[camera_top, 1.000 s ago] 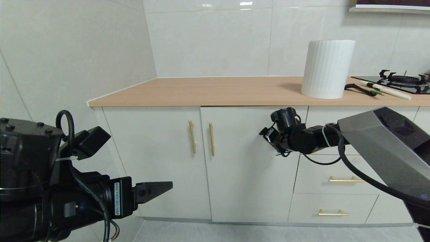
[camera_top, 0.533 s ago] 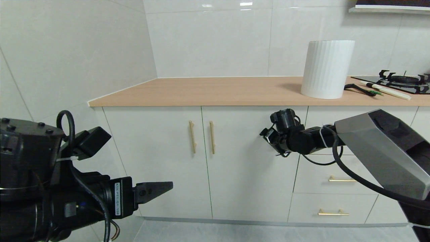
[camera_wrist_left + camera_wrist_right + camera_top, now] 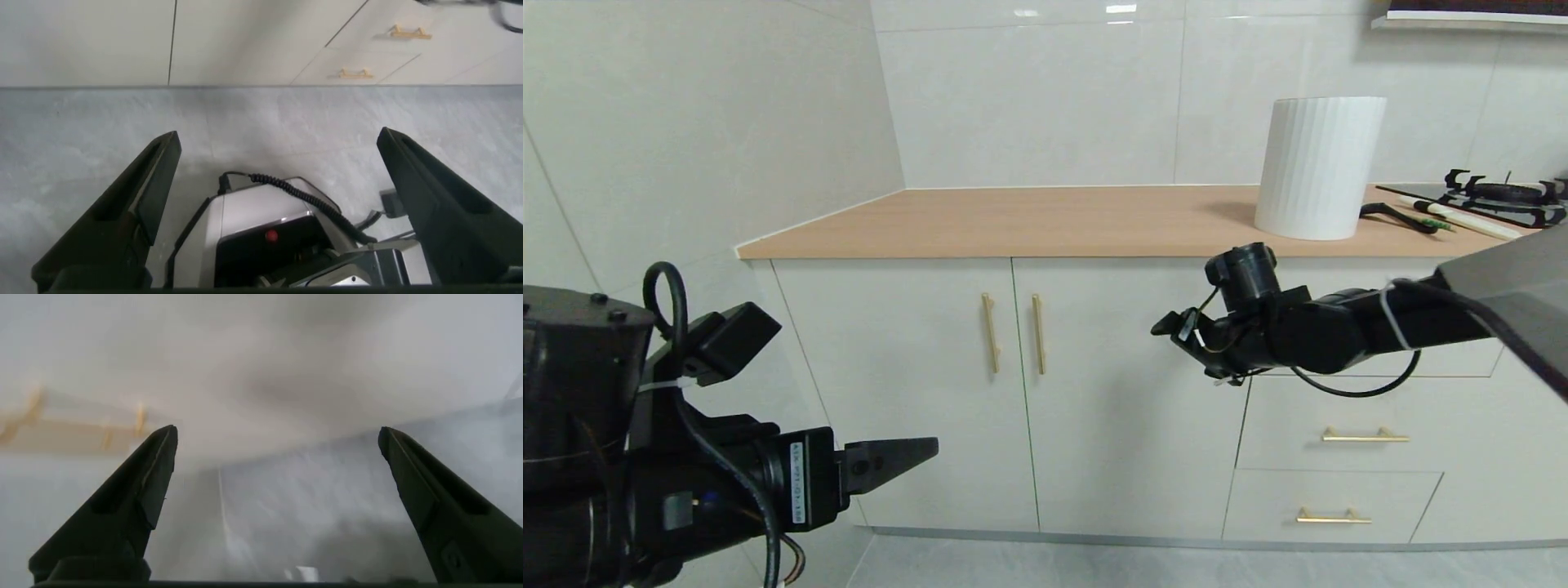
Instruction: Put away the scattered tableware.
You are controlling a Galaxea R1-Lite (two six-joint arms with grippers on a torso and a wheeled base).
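Head view | L gripper (image 3: 928,448) spread | R gripper (image 3: 1165,328) spread nr cabinet (image 3: 1119,425)

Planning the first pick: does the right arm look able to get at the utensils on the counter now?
Probably not yet: the right claw hangs below the counter edge by the cupboard doors; the utensils lie on top. Raised, it looks clear.
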